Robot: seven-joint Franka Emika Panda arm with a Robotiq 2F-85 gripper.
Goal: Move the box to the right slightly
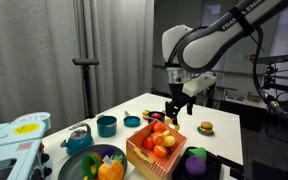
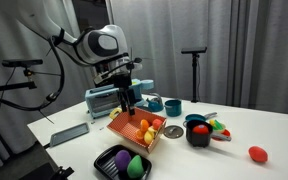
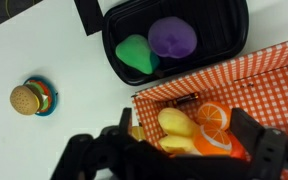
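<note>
Pincer (image 1: 171,113) spread wide, gripping nothing, low over checkered box (image 1: 142,161) of toy fruit (image 3: 212,116), black tray (image 3: 240,30) just beside

The place reads as a robotics lab. Grey curtains (image 1: 44,50) close off the room behind a white bench (image 2: 254,125), a black camera stand (image 2: 195,70) rises beyond its far edge, and a plastic toy food piece (image 2: 257,153) lies near its front edge.

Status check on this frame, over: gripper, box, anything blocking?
Gripper open, low over box, above toy fruit. Box not gripped. Black tray close alongside, may obstruct.
</note>
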